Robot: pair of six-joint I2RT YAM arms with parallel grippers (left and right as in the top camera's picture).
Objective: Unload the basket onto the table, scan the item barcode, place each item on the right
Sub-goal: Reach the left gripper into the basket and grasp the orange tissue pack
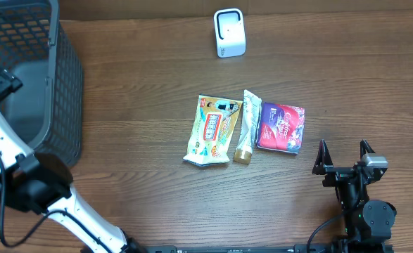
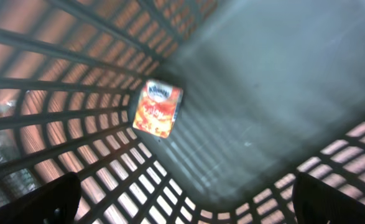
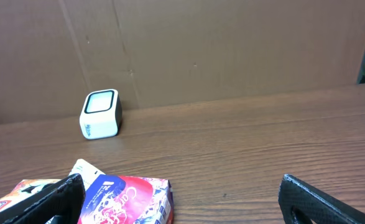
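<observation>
Left pincer (image 2: 183, 202) spread wide, empty, over basket (image 2: 58, 81) holding an orange packet (image 2: 157, 107). Right pincer (image 1: 343, 153) fully open, empty, near purple packet (image 1: 281, 127) on surface (image 1: 143, 105).

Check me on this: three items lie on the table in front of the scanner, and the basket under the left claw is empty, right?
Not empty: the left wrist view shows an orange packet inside the basket. The rest holds: snack pouch, tube and purple pack lie in front of the scanner.
</observation>
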